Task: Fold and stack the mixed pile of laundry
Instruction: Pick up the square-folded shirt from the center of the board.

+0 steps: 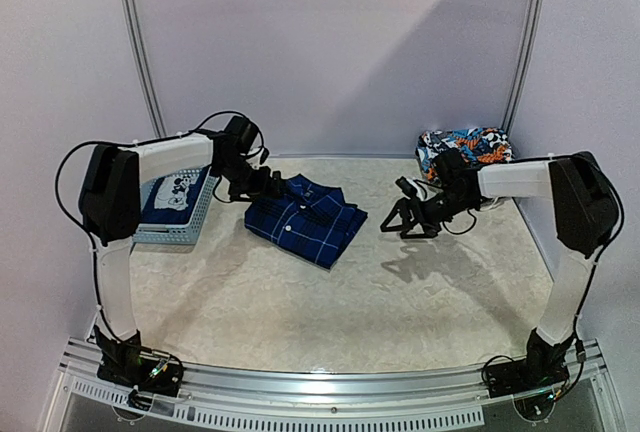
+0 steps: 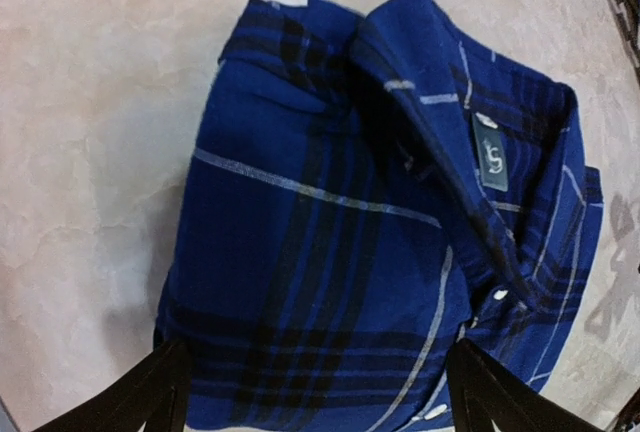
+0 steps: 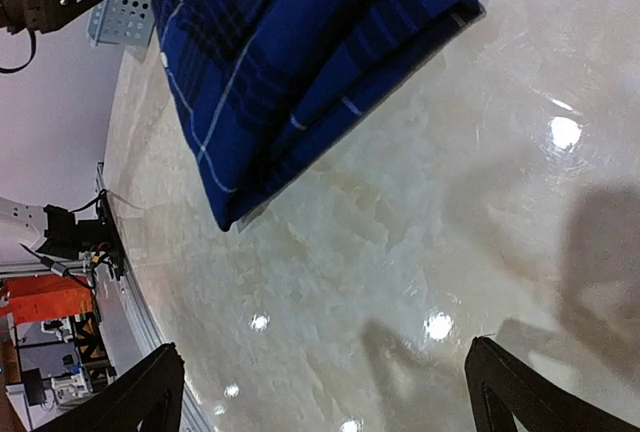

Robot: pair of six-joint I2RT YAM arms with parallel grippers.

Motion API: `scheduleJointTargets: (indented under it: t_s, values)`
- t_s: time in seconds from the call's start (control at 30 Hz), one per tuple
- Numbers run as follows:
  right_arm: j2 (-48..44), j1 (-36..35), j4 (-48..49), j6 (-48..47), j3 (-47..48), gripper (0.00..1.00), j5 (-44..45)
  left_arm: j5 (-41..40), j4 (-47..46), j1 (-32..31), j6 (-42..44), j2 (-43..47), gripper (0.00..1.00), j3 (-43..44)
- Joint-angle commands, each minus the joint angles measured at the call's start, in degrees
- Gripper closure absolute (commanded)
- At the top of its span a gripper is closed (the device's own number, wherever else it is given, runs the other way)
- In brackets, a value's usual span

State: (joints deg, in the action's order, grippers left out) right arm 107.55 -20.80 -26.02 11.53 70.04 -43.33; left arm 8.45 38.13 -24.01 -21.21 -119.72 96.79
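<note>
The plaid shirt (image 1: 305,220) lies folded on the table (image 1: 300,312), left of centre, with its collar and buttons facing up. My left gripper (image 1: 270,187) sits at the shirt's far-left edge, jaws spread wide over the cloth and gripping nothing. My right gripper (image 1: 400,224) hangs just off the shirt's right side above bare tabletop, equally wide and empty. The navy T-shirt (image 1: 170,197) rests in the light-blue basket (image 1: 203,214) at the left. A bright patterned garment (image 1: 465,145) sits bunched at the far right.

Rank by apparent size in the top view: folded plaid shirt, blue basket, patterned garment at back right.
1. plaid shirt
2-3. basket and patterned garment: look alike, both partly hidden, so unranked.
</note>
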Motion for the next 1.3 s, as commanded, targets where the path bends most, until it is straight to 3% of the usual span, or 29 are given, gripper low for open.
scheduleJointTargets:
  t_s: [0.0, 0.17, 0.37, 0.5, 0.77, 1.27]
  values:
    - [7.50, -1.29, -0.72, 3.93, 2.97, 0.01, 0.38, 2.59, -1.48, -0.91, 1.35, -2.30, 0.11, -0.47]
    - [10.43, -2.81, 0.98, 5.37, 4.70, 0.01, -0.52, -2.89, -0.58, -2.62, 3.50, -0.26, 0.12, -2.41]
    - [13.39, -4.56, 1.63, 7.35, 7.45, 0.01, -0.64, -8.20, -5.86, -2.65, 6.04, 6.23, 0.09, -7.42]
    - [15.81, -5.14, 3.89, 9.69, 8.75, 0.01, 0.09, -13.03, -0.74, -1.87, 7.99, 1.54, 0.08, -1.90]
    - [19.30, -5.63, 13.22, 19.88, 9.50, 0.01, 0.95, -3.98, -0.70, -1.37, 4.29, -4.94, 0.15, 0.52]
    - [27.64, -6.67, 3.13, 18.82, 16.04, 0.01, 3.47, 0.73, -5.78, -11.52, -5.28, -0.83, 0.21, -6.65]
